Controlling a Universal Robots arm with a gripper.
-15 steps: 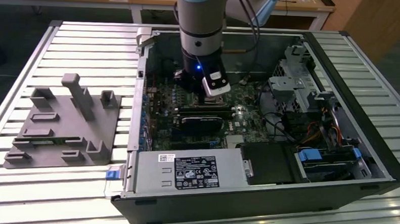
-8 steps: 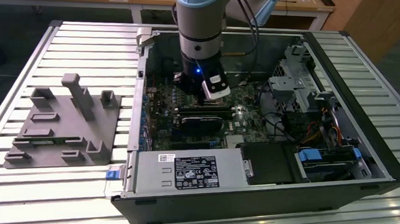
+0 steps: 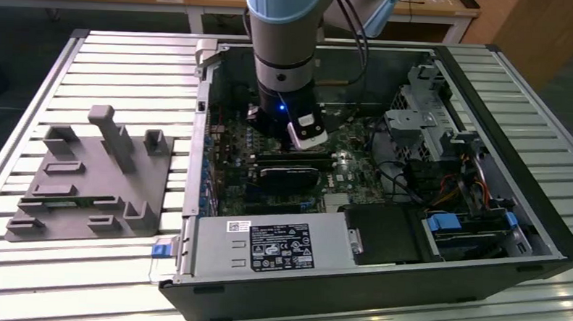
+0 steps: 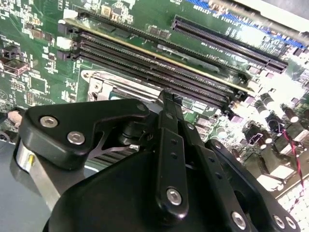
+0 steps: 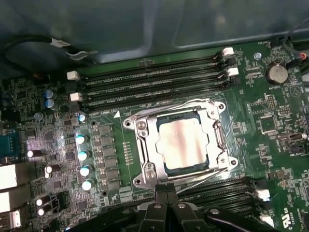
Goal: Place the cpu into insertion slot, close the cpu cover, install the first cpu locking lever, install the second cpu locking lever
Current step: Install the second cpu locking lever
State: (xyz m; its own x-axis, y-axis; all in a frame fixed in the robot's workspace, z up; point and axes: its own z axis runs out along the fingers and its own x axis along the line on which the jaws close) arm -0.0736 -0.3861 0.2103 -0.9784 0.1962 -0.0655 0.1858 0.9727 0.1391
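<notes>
Item: open PC case (image 3: 477, 234) lying on its side on slatted table (image 3: 126, 59), motherboard (image 3: 230, 169) facing up.

Arm (image 3: 283, 44): reaches down into case, wrist over the board's middle.

Pincer (image 5: 166, 195): fingers (image 4: 169, 145) clenched together, nothing between them; tip hovers just beside 1 edge of the socket, close above the board. In 2nd wrist view the closed tip sits over the socket's edge.

CPU (image 5: 183, 142): dull silver square, seated flat in the socket, in 1st wrist view.

CPU cover (image 5: 145, 145): silver frame, down around the CPU, chip top showing through its window.

Locking levers: thin wire rods along 2 sides of the frame, 1 (image 5: 181, 105) on the far side from the pincer, 1 (image 5: 203, 175) on the near side; latched or not, cannot tell.

RAM slots (image 5: 149, 77): 4 rows beyond the socket, more rows (image 5: 217, 188) on the pincer's side.

Grey holder block (image 3: 92, 177): on table, to the exterior view's left of the case, well apart from arm.
</notes>
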